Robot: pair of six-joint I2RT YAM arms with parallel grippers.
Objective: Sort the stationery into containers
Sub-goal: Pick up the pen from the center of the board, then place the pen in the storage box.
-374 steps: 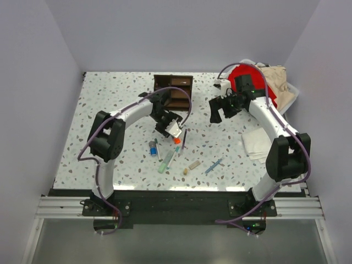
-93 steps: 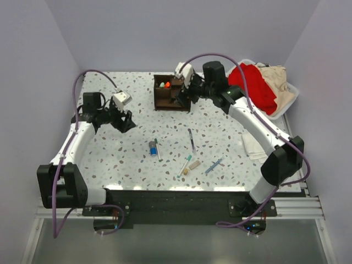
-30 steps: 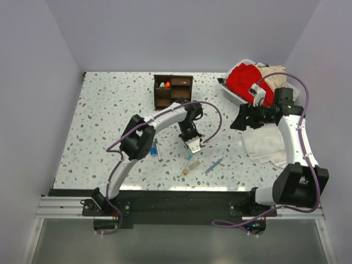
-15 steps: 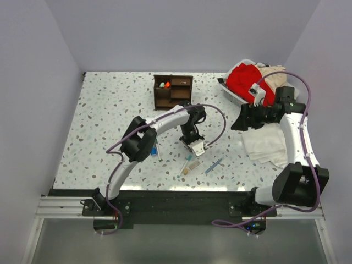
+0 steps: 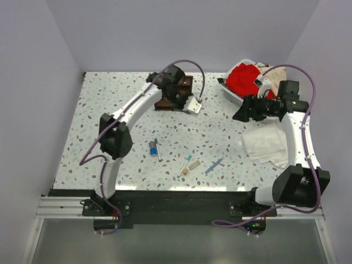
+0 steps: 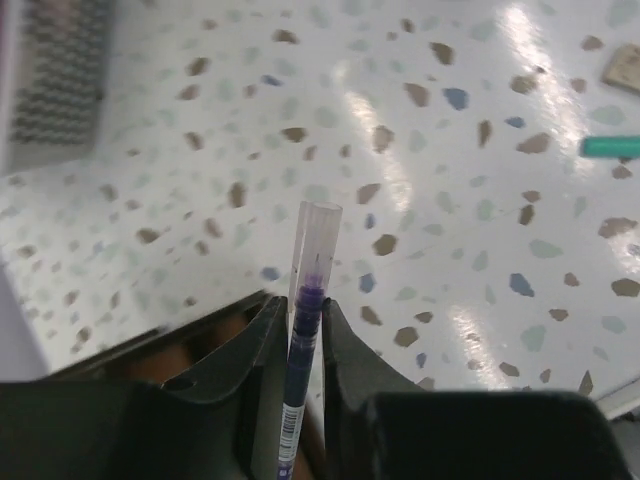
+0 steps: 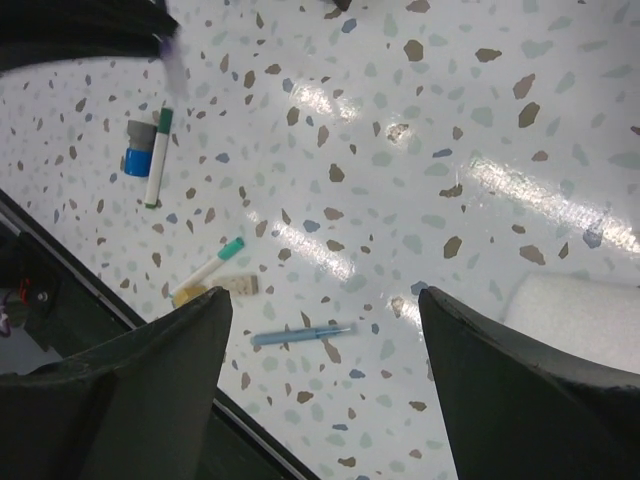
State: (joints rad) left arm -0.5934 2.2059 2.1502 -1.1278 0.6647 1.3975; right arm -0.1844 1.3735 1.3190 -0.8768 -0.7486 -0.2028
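Swung back from mid-tabletop (image 5: pixel 110 110), the left arm (image 5: pixel 140 102) now stretches out to the boxy brown wooden organiser (image 5: pixel 186 83).
Left wrist: jaws clamped on slim dark blue pen (image 6: pixel 300 340), clear cap foremost.
Right wrist: jaws wide apart above speckled surface; teal-tipped marker (image 7: pixel 207 268) lies flat.

Plain pale lilac walls (image 5: pixel 181 33) enclose a glossy speckled terrazzo tabletop (image 5: pixel 110 107) streaked with overhead glare.

We're looking into a robotics lab test cell: a speckled terrazzo-pattern table (image 5: pixel 110 126), boxed in by plain pale walls (image 5: pixel 181 33) on three sides. Along the table's near edge runs an aluminium rail (image 5: pixel 60 208) carrying bolted arm bases (image 5: pixel 104 204), with purple cables (image 5: pixel 184 61) looping above the table.
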